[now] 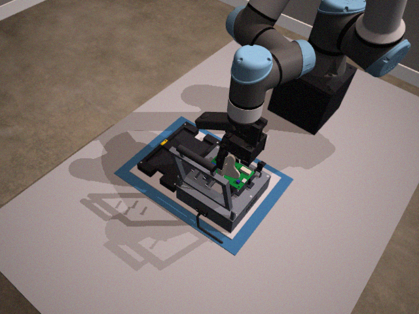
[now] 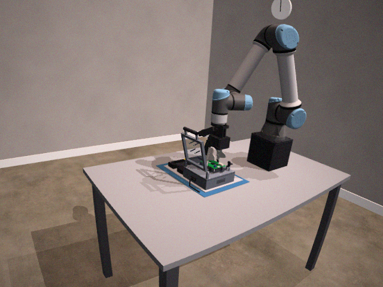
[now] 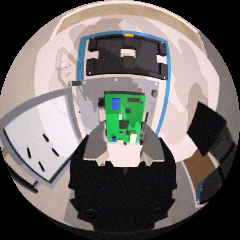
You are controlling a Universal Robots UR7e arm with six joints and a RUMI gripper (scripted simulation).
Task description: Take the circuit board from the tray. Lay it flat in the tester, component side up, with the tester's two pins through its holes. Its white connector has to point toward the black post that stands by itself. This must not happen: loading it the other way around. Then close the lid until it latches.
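On the bench (image 1: 287, 253) (image 2: 216, 216), at the left of the top view, the black tray (image 1: 175, 148) (image 2: 176, 162) (image 3: 107, 62) lies with no board in it. Next comes the lid (image 1: 227, 192) (image 2: 203, 154) (image 3: 75, 120), standing raised on the tester (image 1: 206, 206) (image 2: 194, 180) (image 3: 90, 92). To its right the circuit board (image 1: 233, 182) (image 2: 216, 167) (image 3: 112, 125) is over the tester's nest, component side up and roughly level. The gripper (image 1: 238, 170) (image 2: 216, 157) (image 3: 123, 121) appears clamped on it, one finger at each long edge.

The board should be light, thin and stiff, with smooth edges that could slip and parts that would not take pressure. The bare long edges are the place to hold it, gently, leaving the white connector (image 1: 245, 169) (image 3: 133, 137) alone.

At the far right, a black upright fitting (image 1: 260, 165) (image 2: 229, 163) stands near the connector's end; I cannot tell whether it is the lone post or part of the latch, so the direction needs checking before release. The two pins and their holes cannot be made out, nor whether the board is fully down. The near finger hides part of the board in the top view.
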